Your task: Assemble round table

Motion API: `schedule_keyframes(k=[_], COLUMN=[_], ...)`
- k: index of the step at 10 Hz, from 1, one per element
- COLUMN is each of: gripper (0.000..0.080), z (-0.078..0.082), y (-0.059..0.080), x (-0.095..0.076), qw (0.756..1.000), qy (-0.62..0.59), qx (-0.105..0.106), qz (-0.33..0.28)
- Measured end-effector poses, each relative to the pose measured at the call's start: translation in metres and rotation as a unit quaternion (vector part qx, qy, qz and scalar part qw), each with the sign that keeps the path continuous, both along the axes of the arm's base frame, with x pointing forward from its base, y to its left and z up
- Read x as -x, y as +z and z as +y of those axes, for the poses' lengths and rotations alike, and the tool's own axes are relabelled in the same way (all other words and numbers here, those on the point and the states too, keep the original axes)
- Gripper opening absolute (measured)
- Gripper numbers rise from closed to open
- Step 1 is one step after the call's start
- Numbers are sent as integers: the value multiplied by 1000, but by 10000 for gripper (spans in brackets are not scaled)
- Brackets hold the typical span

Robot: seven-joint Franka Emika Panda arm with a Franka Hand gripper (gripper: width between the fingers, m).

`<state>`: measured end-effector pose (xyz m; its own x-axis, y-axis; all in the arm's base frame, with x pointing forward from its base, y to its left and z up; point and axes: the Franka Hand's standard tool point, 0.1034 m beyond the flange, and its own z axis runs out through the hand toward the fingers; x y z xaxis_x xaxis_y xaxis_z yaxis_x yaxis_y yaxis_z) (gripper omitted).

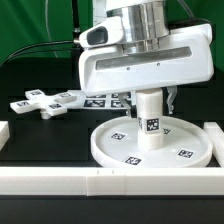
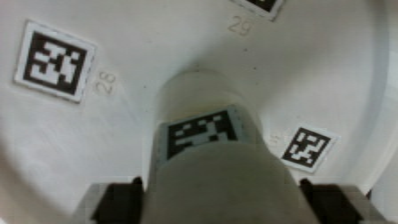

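The large rimmed round disc (image 1: 185,152) lies flat on the black table near the front. The short cylindrical post (image 1: 150,118) stands upright on the disc's middle, a tag on its side. My gripper (image 1: 150,99) comes straight down over the post and is shut on its upper part. In the wrist view the post (image 2: 210,130) runs between my two black pads (image 2: 121,198), which press on both of its sides, with the tagged disc (image 2: 125,130) below. My gripper (image 2: 217,200) holds nothing else. The cross-shaped four-armed piece (image 1: 45,102) lies flat at the exterior view's left.
The marker board (image 1: 100,100) lies behind the disc, partly hidden by my gripper. A long white rail (image 1: 100,180) runs along the front. Another rail (image 1: 213,140) stands at the exterior view's right, and a short end piece (image 1: 4,130) at its left.
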<state>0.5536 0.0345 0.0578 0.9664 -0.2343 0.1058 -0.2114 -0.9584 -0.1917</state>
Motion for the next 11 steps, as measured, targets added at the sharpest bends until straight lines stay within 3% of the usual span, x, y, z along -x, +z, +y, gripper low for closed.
schedule_keyframes(k=[3,9,11], gripper=[415,416,416], z=[1,-1,-1], y=[0,3,4], x=[3,0,1], qw=[989,954,911], qy=[-145,-291,-400], qx=[-18,-59,-91], qz=[8,29,48])
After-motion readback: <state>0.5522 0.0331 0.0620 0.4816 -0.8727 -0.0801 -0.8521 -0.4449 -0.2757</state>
